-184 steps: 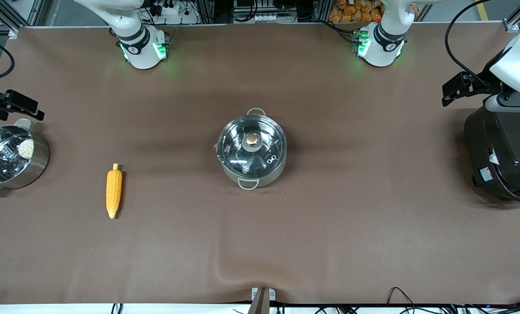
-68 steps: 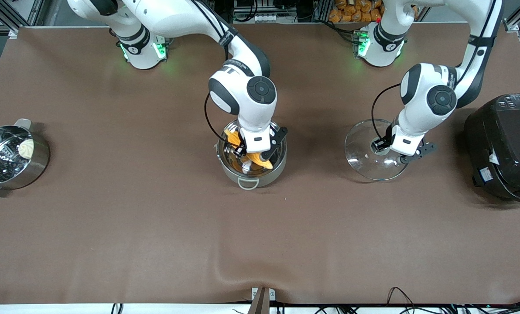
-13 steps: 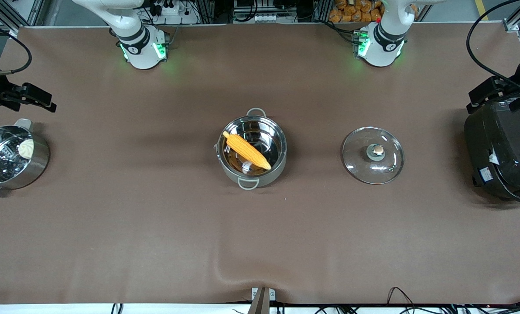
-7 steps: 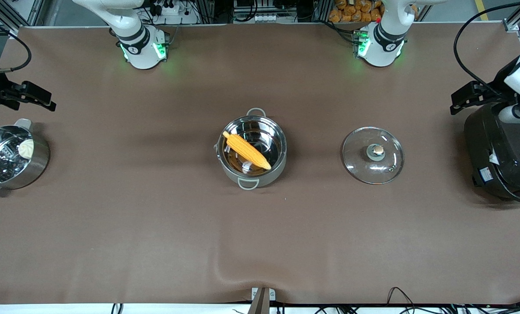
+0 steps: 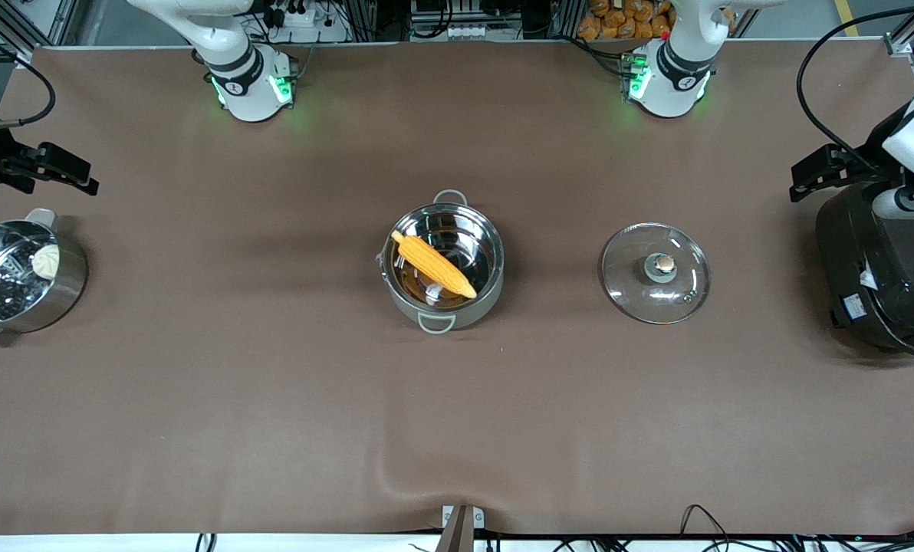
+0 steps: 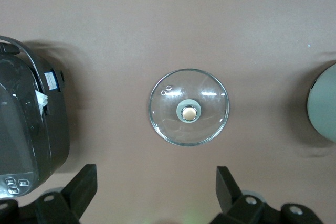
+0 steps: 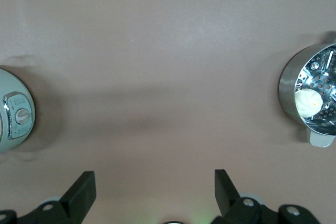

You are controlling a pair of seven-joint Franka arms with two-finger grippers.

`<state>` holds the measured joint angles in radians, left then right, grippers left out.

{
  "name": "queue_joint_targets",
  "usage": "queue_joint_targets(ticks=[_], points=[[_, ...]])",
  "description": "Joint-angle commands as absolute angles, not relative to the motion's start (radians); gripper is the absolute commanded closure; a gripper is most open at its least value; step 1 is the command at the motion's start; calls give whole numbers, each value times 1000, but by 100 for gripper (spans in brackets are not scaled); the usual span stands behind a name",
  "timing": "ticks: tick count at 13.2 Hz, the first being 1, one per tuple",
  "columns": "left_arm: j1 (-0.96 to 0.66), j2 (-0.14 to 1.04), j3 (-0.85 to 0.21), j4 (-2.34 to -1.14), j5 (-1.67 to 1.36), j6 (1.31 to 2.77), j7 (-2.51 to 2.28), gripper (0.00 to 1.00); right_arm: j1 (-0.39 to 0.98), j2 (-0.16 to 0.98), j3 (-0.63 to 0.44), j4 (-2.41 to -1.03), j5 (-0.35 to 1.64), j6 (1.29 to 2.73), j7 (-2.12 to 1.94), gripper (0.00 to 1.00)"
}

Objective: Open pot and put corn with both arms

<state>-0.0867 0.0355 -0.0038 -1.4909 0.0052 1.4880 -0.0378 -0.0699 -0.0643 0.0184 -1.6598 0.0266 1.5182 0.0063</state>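
Note:
The steel pot [image 5: 498, 264] stands open at the table's middle. The corn [image 5: 434, 265] lies slantwise inside it. The glass lid [image 5: 683, 295] with its copper knob lies flat on the table beside the pot, toward the left arm's end; it also shows in the left wrist view [image 6: 210, 124]. My left gripper [image 5: 810, 173] is open and empty, up over the table by the rice cooker, fingers wide apart [image 6: 156, 192]. My right gripper [image 5: 52, 165] is open and empty [image 7: 155, 192], up over the table by the steamer pot.
A large black rice cooker [image 5: 882, 268] stands at the left arm's end [image 6: 26, 119]. A steamer pot [image 5: 70, 287] with a white bun [image 5: 45, 261] stands at the right arm's end [image 7: 290, 90]. The pot's wall shows at the edges of both wrist views [image 6: 325, 103] [image 7: 10, 95].
Since five seconds ago both arms have let go and pulled back to the table's ends; the corn stays in the pot, the lid on the table. In the last second the left arm shifted slightly.

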Motion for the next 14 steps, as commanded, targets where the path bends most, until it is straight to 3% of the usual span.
queue_joint_targets(ticks=[1,14], points=[[-87,40,-5,-1470,11,1471,-11,0,-74,-84,26,-1672,29,1513,17,0],[-74,38,-5,-1470,9,1471,-5,0,-74,-83,26,-1674,34,1502,17,0]])
